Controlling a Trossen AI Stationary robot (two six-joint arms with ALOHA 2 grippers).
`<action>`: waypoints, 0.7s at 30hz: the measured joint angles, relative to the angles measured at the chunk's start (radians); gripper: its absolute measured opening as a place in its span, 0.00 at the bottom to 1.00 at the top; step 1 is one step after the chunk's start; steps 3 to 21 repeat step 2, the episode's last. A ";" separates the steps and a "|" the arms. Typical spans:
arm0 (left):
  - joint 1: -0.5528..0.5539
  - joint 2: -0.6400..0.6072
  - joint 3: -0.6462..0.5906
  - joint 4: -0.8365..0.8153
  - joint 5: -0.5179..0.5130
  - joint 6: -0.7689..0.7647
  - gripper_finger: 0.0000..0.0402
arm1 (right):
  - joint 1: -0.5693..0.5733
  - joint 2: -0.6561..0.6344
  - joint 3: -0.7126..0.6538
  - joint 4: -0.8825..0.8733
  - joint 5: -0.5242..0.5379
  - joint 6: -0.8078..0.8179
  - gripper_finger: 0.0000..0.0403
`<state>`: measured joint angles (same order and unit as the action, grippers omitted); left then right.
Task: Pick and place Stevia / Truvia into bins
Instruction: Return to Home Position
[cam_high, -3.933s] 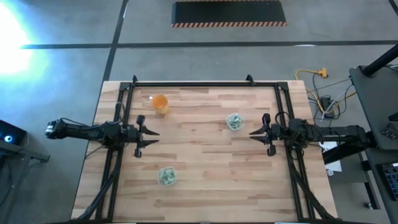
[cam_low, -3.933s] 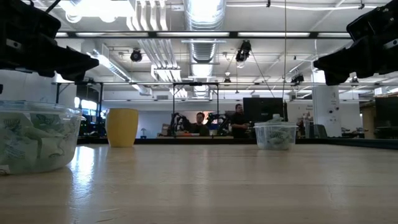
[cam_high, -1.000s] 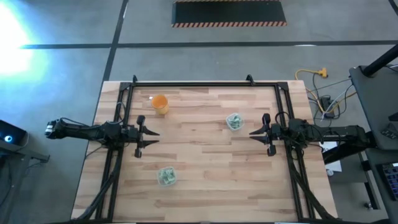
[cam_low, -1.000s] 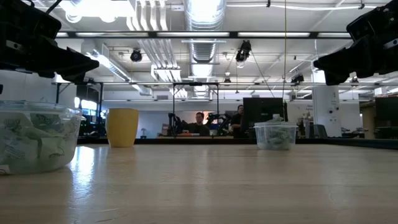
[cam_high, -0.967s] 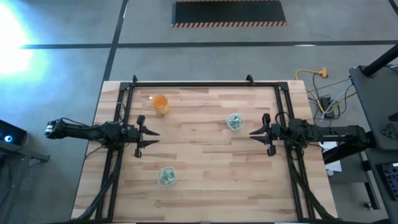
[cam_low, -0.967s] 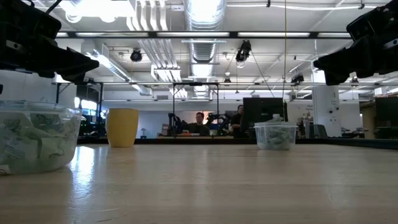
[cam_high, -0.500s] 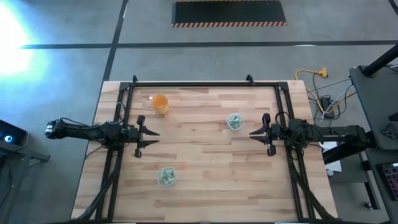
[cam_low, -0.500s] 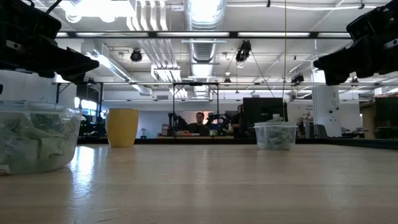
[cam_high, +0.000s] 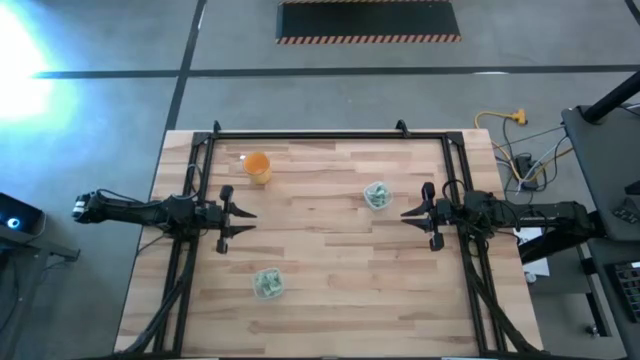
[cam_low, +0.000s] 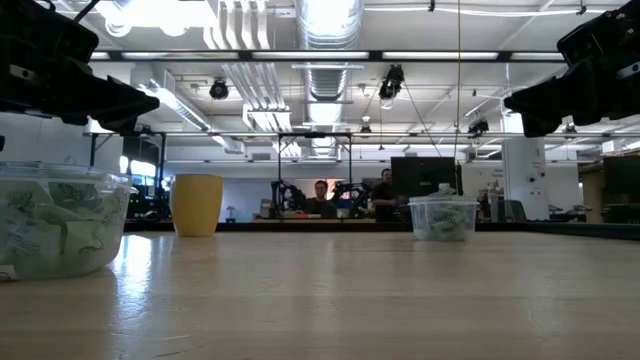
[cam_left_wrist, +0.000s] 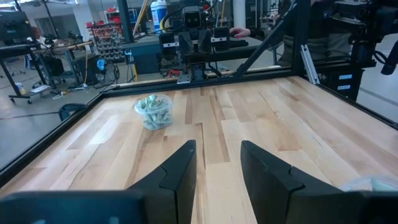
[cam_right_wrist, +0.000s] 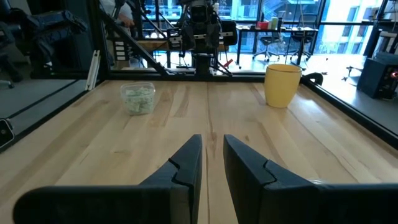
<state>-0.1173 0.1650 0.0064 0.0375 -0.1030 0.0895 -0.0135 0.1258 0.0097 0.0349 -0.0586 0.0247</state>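
Observation:
Two clear bins stand on the wooden table, each holding pale green and white Stevia sachets. One bin (cam_high: 377, 195) is right of centre, close in front of my right gripper (cam_high: 406, 215); it also shows in the left wrist view (cam_left_wrist: 153, 111). The other bin (cam_high: 267, 284) stands near the front edge, left of centre (cam_right_wrist: 138, 98) (cam_low: 60, 220). My left gripper (cam_high: 243, 221) (cam_left_wrist: 217, 152) hovers at the left side, open, with nothing between its fingers. My right gripper (cam_right_wrist: 211, 146) hovers at the right side, its fingers a narrow gap apart and empty. Both point level toward the table's middle.
An orange cup (cam_high: 258, 167) stands at the far left of the table (cam_high: 330, 250) (cam_right_wrist: 282, 85). A black frame (cam_high: 310, 135) runs along the table's far edge and sides. People sit at desks in the room beyond (cam_low: 320, 197).

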 joint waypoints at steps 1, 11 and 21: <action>0.000 0.000 0.000 0.000 0.000 0.000 0.27 | 0.000 0.000 0.000 0.000 0.000 0.001 0.14; 0.000 0.000 0.000 0.000 0.000 0.000 0.27 | 0.000 0.000 0.000 0.000 0.000 0.000 0.14; 0.000 0.000 0.000 0.000 0.000 0.000 0.27 | 0.000 0.000 0.000 0.000 0.000 0.000 0.14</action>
